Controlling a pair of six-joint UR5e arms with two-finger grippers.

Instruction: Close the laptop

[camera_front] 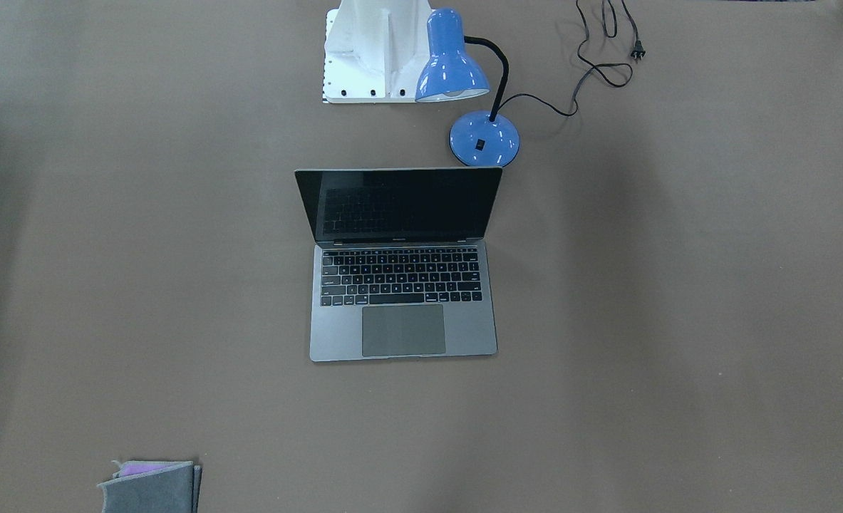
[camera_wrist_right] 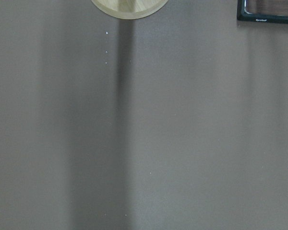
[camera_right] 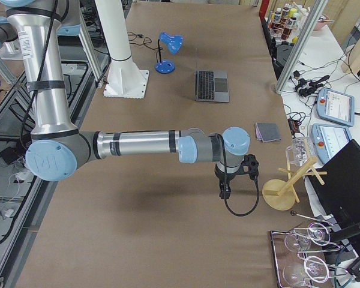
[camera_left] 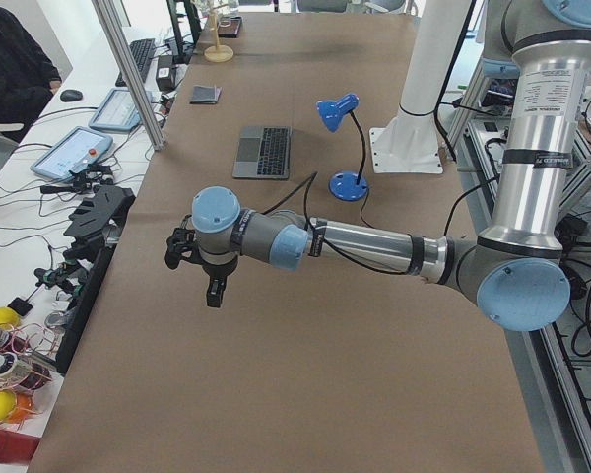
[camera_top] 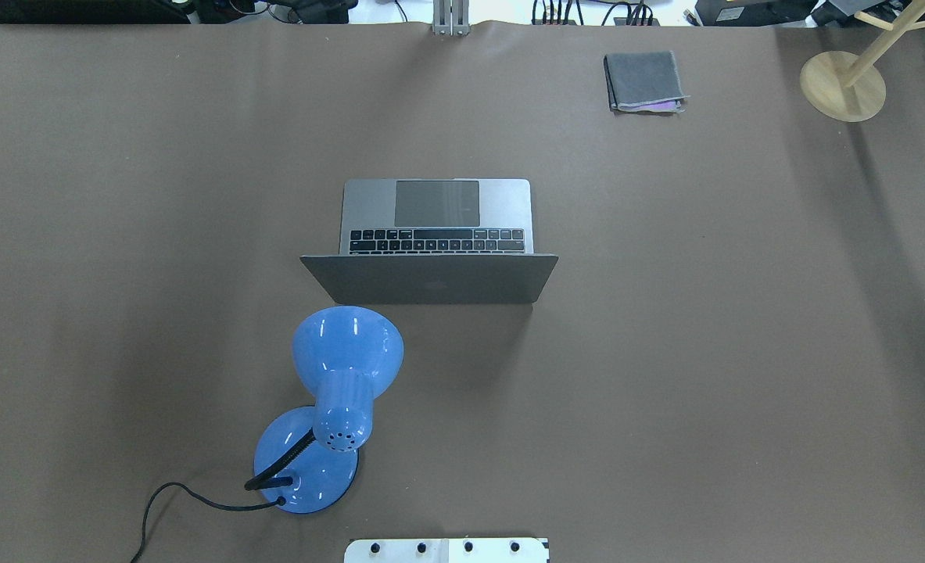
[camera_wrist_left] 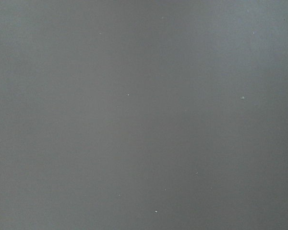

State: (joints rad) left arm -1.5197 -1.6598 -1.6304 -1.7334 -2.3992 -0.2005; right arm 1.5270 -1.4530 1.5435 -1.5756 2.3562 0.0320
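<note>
Left end effector (camera_left: 180, 248) hangs over the left end of the worktop (camera_top: 704, 375), right end effector (camera_right: 221, 182) over the right end; whether spread or pressed together, cannot tell. Laptop (camera_top: 435, 234) stands open mid-worktop, hinge running side to side, lid back facing the robot, well apart from both; neither arm evidently nearer.

Beside the white bolted pedestal (camera_right: 119, 42), we see a silver-tubed left arm (camera_left: 364, 241) and right arm (camera_right: 138, 144): light-blue joint caps (camera_left: 216, 209), black fingers (camera_left: 180, 248), looping black cable (camera_right: 240, 214).
</note>
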